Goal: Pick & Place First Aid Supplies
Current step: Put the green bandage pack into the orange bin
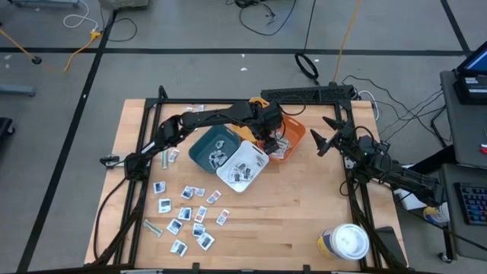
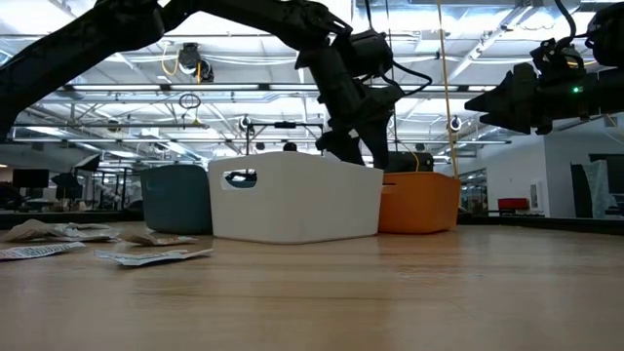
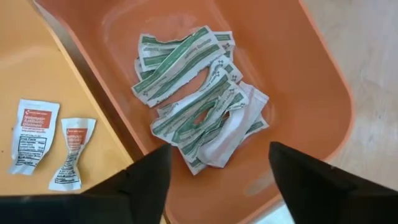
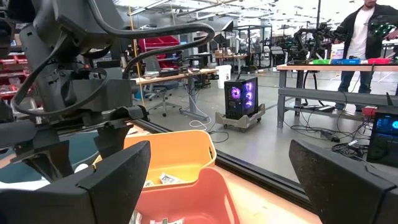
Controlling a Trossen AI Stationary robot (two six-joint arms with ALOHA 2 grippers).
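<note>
Left gripper over orange bin near worktop's far edge, jaws spread, holding nothing. Green-striped strips piled in that bin. Square packets scattered toward near-left corner. Right gripper at right edge, jaws spread.

Table: we saw pale, matt wood.
Orange bin: we saw smooth, glossy plastic.
Strips: we saw crinkled paper wrappers, green-printed.
Fingers: we saw matt black.
</note>
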